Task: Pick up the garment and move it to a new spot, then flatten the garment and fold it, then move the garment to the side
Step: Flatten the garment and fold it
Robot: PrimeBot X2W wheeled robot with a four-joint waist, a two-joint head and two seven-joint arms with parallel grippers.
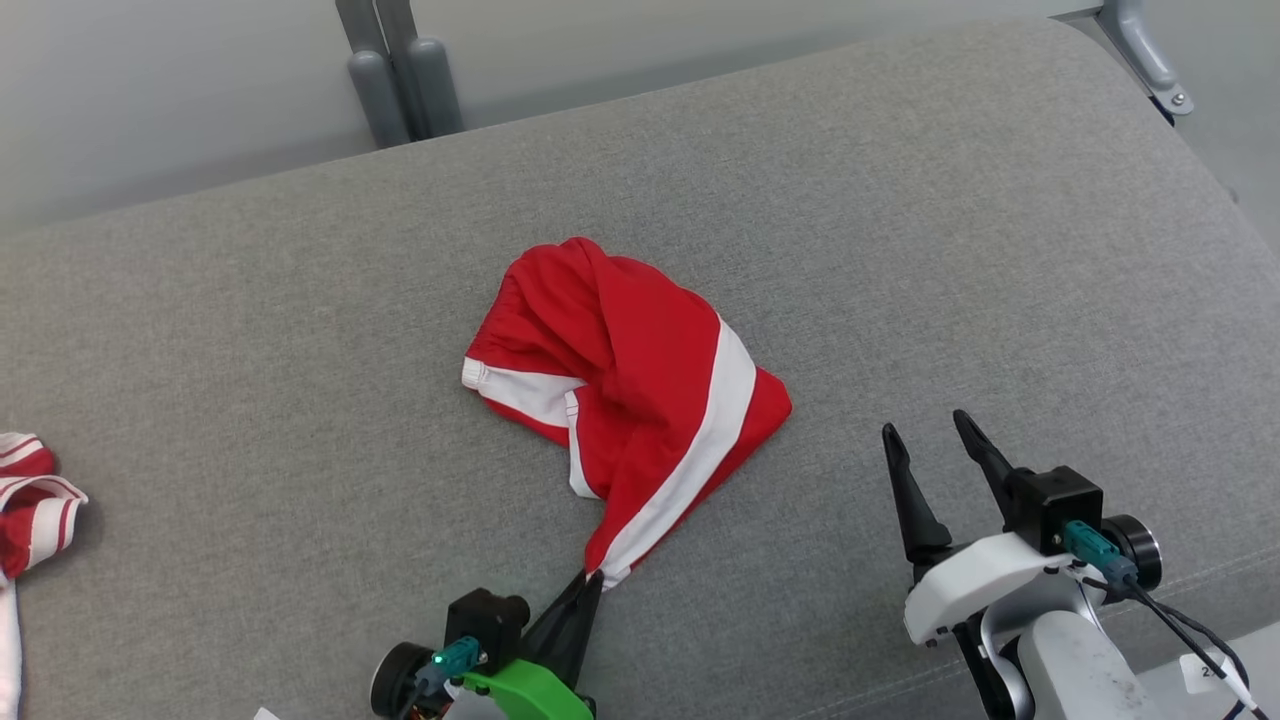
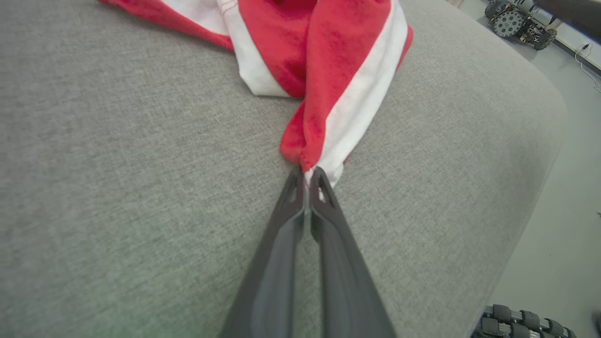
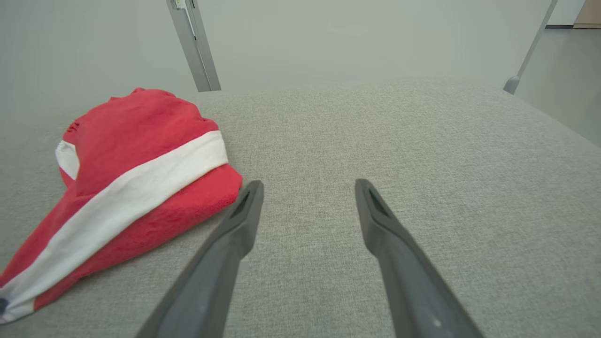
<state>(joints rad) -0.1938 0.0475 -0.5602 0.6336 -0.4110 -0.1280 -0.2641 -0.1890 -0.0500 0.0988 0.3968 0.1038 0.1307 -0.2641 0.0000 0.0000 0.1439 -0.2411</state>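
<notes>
While your left gripper (image 1: 592,585) pinches the garment (image 1: 640,370) by its bottom corner, the cloth runs up-frame from it; your right gripper (image 1: 925,430) hangs spread, lower right.

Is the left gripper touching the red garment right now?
Touching. The left wrist view shows the left gripper shut on the garment at its near corner, the cloth pinched between the jaws.

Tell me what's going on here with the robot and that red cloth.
The robot's left tool is shut on the near corner of a red and white garment, which lies crumpled on a grey cushion and is not yet lifted. The right tool is open beside the garment, holding nothing. Another red and white cloth lies at the cushion's left edge.
</notes>
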